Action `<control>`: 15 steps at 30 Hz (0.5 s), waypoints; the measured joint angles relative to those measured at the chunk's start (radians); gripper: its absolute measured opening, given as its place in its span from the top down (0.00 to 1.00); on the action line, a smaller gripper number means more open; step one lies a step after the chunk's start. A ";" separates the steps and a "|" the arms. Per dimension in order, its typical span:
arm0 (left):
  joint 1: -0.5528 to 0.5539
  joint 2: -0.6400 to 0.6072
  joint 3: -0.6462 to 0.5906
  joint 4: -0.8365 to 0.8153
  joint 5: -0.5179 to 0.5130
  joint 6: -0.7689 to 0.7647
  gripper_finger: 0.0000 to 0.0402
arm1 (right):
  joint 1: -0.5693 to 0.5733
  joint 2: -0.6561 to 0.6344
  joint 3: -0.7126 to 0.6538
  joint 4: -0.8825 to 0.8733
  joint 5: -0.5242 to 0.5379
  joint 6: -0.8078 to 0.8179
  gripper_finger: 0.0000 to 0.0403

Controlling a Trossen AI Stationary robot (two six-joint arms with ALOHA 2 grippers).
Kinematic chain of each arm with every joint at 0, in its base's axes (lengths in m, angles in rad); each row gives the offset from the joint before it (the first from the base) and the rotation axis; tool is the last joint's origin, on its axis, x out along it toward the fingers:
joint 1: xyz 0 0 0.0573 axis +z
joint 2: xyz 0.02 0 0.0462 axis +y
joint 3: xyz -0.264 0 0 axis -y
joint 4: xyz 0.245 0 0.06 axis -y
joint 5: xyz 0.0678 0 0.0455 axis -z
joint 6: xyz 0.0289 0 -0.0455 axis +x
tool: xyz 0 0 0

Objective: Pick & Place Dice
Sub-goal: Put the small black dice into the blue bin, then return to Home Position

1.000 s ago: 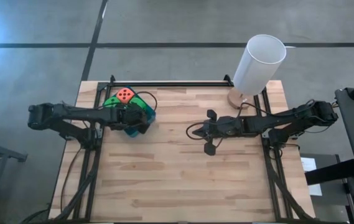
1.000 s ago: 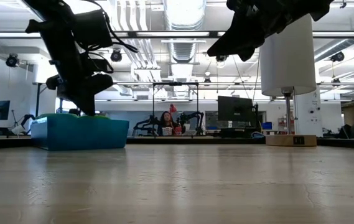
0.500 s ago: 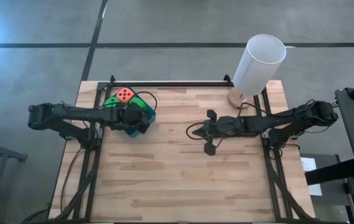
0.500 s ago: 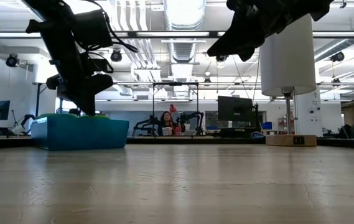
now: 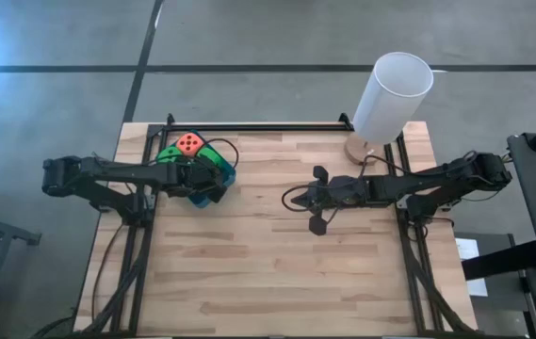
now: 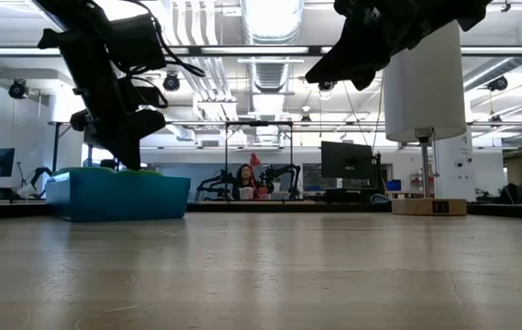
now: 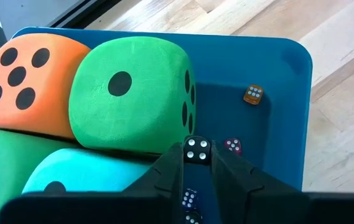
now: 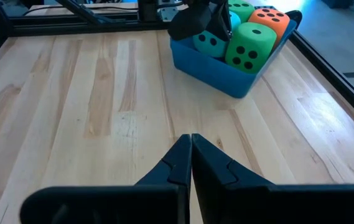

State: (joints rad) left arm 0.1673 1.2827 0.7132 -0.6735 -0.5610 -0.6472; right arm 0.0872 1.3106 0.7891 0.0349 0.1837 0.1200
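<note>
While the right gripper (image 8: 191, 163) waited with jaws closed and empty over mid-tabletop (image 5: 277, 273), the left gripper (image 7: 198, 163) held a small black die (image 7: 197, 150) up over the blue tray (image 7: 292, 81), upper left of the high view, beside the foam dice (image 7: 133, 93), seemingly to lift it out.

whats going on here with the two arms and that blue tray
The left gripper is over the blue tray, shut on a small black die. Four big foam dice fill the rest of the tray: an orange die, two green ones and a teal one. A few more tiny dice lie on the tray floor. The right gripper hangs shut over bare table, empty, waiting.
</note>
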 joint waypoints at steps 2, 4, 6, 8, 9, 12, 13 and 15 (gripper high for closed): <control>0.001 0.000 0.001 0.000 0.000 0.002 0.82 | 0.000 0.000 0.000 0.000 0.000 0.000 0.98; 0.003 0.000 0.001 0.000 0.000 0.000 0.81 | 0.000 0.000 0.000 0.000 0.000 0.000 0.98; 0.003 0.000 0.001 0.000 0.000 0.000 0.79 | 0.000 0.000 0.000 0.002 0.000 0.000 0.98; 0.005 0.000 0.001 0.000 0.000 -0.004 0.76 | 0.000 0.000 0.000 0.005 0.000 0.000 0.98; 0.006 0.000 0.001 0.000 0.000 -0.008 0.75 | 0.000 0.000 0.000 0.006 0.000 0.000 0.98; 0.011 0.000 0.001 0.000 0.000 -0.012 0.71 | 0.000 0.000 0.000 0.006 0.000 0.001 0.98; 0.012 0.000 0.001 0.000 0.000 -0.012 0.69 | 0.000 0.000 0.000 0.006 0.000 0.000 0.98; 0.018 0.000 0.001 0.000 0.000 -0.007 0.67 | 0.000 0.000 0.000 0.006 0.000 0.001 0.98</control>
State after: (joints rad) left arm 0.1856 1.2827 0.7139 -0.6739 -0.5613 -0.6544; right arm 0.0872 1.3106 0.7891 0.0414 0.1837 0.1206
